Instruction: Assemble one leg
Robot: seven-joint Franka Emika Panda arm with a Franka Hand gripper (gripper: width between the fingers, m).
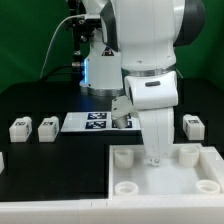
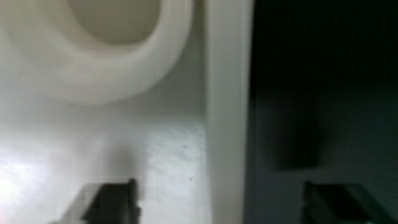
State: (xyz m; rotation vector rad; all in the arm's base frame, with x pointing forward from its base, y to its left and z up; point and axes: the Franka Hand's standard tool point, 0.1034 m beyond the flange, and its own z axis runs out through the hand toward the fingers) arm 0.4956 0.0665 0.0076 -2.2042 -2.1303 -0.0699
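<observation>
Three small white legs with marker tags stand on the black table in the exterior view: two at the left (image 1: 19, 127) (image 1: 46, 127) and one at the right (image 1: 194, 125). My gripper (image 1: 153, 157) hangs low over the back rim of the large white tray (image 1: 125, 170), far from any leg. In the wrist view the gripper (image 2: 224, 200) is open and empty. Its dark fingers (image 2: 111, 200) straddle the tray's rim (image 2: 226, 110), with a round socket (image 2: 107, 40) beside it. No leg shows in the wrist view.
The marker board (image 1: 92, 122) lies flat behind the tray, partly hidden by my arm. A white piece (image 1: 2, 160) is cut off at the exterior view's left edge. The robot's base (image 1: 100, 70) stands at the back.
</observation>
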